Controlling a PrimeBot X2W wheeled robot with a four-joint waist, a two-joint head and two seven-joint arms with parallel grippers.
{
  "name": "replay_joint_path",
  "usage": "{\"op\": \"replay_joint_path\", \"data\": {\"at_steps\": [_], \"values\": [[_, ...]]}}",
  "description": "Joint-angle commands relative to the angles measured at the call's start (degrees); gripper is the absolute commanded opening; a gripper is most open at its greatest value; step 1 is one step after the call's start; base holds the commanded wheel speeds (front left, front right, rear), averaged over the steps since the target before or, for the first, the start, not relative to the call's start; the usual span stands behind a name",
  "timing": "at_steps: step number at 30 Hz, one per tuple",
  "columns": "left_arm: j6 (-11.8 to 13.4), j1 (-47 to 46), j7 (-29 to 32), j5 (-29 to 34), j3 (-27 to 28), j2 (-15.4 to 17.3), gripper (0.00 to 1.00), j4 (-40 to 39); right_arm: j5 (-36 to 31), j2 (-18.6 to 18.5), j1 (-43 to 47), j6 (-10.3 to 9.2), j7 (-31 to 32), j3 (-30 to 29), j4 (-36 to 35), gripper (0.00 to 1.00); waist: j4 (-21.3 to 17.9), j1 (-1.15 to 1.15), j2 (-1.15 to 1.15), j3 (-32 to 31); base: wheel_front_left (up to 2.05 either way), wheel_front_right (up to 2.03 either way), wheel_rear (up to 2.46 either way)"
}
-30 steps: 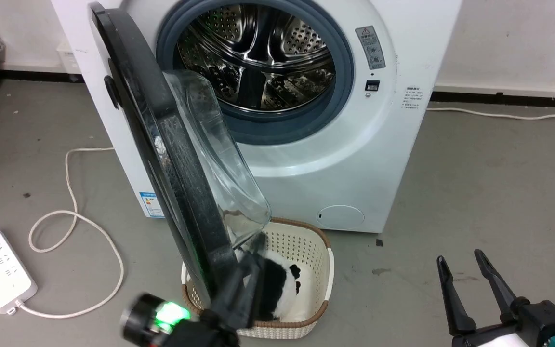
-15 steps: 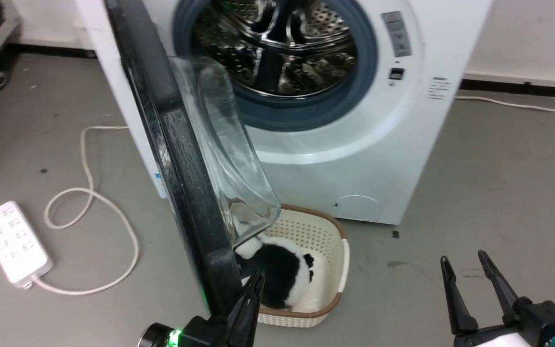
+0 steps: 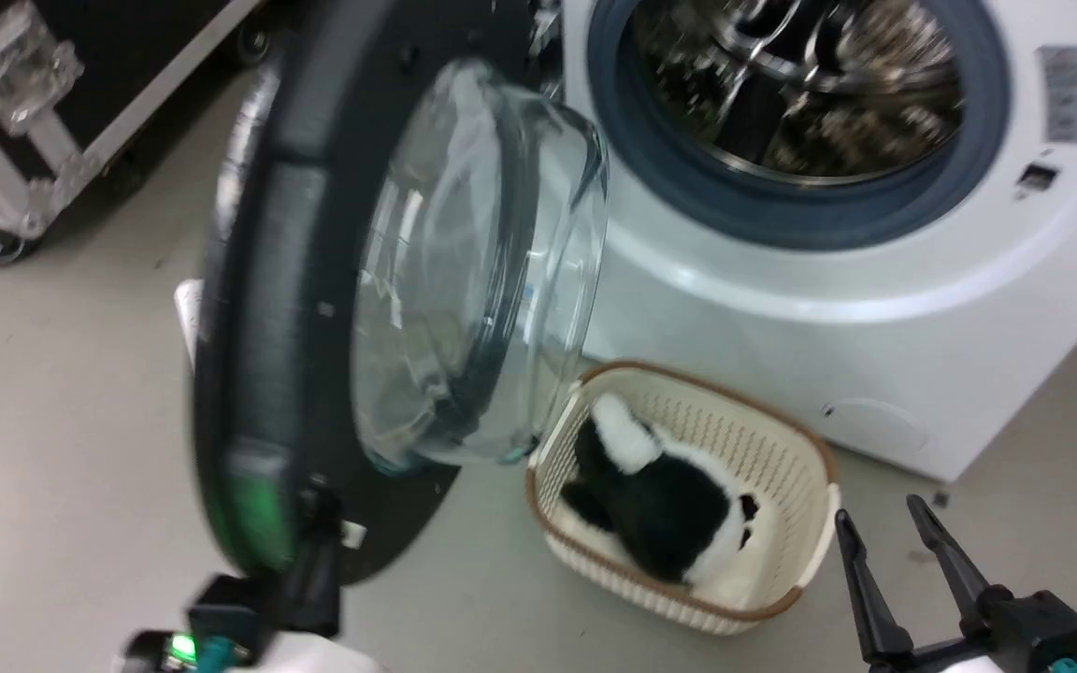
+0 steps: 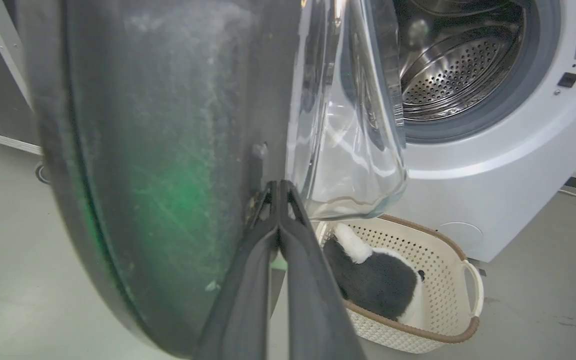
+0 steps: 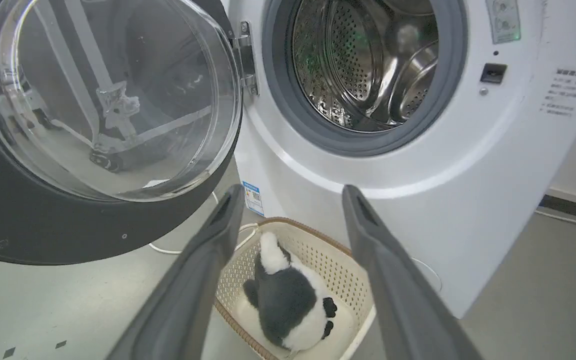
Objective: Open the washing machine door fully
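The washing machine (image 3: 875,355) is white, and its steel drum (image 3: 800,84) is uncovered behind a grey gasket. The washing machine door (image 3: 258,308), a black ring around a bulging glass bowl (image 3: 473,271), stands swung far out to the left on its hinge (image 5: 248,55). My left gripper (image 4: 279,186) is shut, its tips pressing the door's black inner face beside the glass. In the head view it sits at the door's lower edge (image 3: 314,561). My right gripper (image 3: 903,551) hangs open at the lower right, clear of the door, its fingers (image 5: 228,210) empty.
A cream basket (image 3: 735,421) with a brown rim sits on the floor before the machine and holds a black-and-white plush toy (image 3: 660,505). A black wheeled case (image 3: 52,84) stands behind the door at the upper left. A cable (image 5: 568,220) runs along the floor to the right.
The door has swung from nearly edge-on to wide open, my left gripper following at its lower edge. The head camera has turned, shifting the whole scene. The right gripper has also moved.
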Motion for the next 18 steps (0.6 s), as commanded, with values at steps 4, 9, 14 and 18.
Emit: {"op": "replay_joint_path", "data": {"at_steps": [4, 9, 14, 18], "values": [[0.48, -2.89, 0.14, -2.01, 3.52, 1.75, 0.0, -0.2, -1.43, 0.2, -1.31, 0.05, -0.25, 0.51, -0.58, 1.0, 1.65, 0.0, 0.0, 4.85, 0.0, 0.0, 0.0], [-1.05, -7.26, 0.64, -3.92, 7.36, 5.9, 0.0, 1.92, -2.36, -0.48, -2.38, 0.05, -0.25, 0.47, -0.8, 1.0, 0.84, 0.0, 0.0, 8.49, 0.0, 0.0, 0.0], [-1.93, -12.12, 1.03, -5.59, 12.15, 11.07, 0.0, 6.3, -2.43, -1.55, -3.62, 0.05, -0.25, -0.11, -1.22, 1.0, -0.77, 0.0, 0.0, 11.68, 0.0, 0.0, 0.0], [-2.37, -16.47, 0.07, -7.25, 16.39, 15.35, 0.0, 11.67, -2.27, -2.21, -4.72, 0.05, -0.25, -0.37, -1.47, 1.0, -2.43, 0.0, 0.0, 13.85, 0.0, 0.0, 0.0]]}}
